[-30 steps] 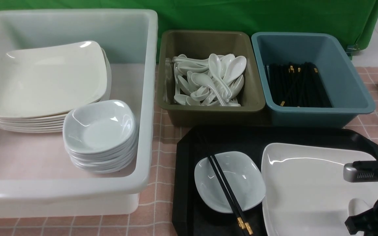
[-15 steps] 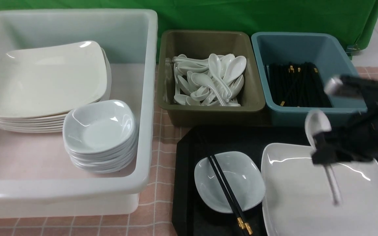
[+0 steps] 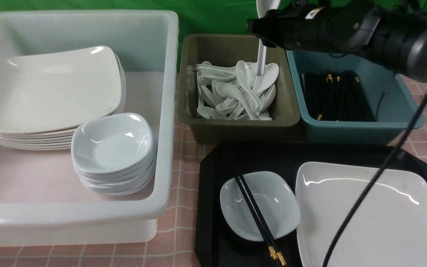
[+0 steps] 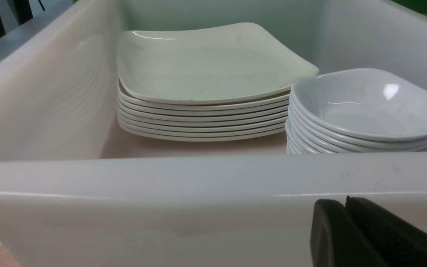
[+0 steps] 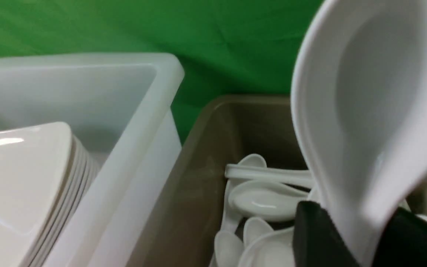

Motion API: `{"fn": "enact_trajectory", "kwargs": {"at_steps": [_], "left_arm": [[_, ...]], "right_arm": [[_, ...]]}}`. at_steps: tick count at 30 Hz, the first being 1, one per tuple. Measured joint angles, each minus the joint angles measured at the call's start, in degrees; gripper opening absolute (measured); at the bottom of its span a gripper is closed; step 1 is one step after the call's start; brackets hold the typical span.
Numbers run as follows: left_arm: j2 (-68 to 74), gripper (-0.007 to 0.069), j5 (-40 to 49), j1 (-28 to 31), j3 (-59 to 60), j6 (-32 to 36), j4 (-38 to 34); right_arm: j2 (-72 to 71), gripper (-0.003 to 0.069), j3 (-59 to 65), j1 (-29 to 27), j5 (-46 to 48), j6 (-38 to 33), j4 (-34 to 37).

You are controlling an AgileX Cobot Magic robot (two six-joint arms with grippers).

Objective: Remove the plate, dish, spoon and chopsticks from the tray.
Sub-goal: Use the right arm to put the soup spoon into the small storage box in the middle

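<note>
Spoon of glossy white china (image 5: 350, 159) pinched at its neck in right hand (image 5: 339, 237) over olive-brown plastic bin (image 3: 239, 128); early release could bounce it off the rim.

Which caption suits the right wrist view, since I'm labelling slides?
A white Chinese soup spoon in the right hand, above an olive-brown bin of similar spoons.

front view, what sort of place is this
Probably a dish-sorting test station rather than a working kitchen: a robot arm reaches over bins of soup spoons and black chopsticks, beside a tub of stacked plates, with a green cloth hung behind.
</note>
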Motion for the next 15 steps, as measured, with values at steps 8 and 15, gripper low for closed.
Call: {"fn": "enact_trajectory", "kwargs": {"at_steps": [8,15], "left_arm": [[0.0,0.0020,0.0,0.0,0.0,0.0,0.0],[0.0,0.0020,0.0,0.0,0.0,0.0,0.0]], "right_arm": [[1.0,0.0489,-4.2,-0.9,13.4,1.2,-0.3],[-14.3,0.0067,-4.4,-2.5,45.4,-2.4,-4.6]]}}
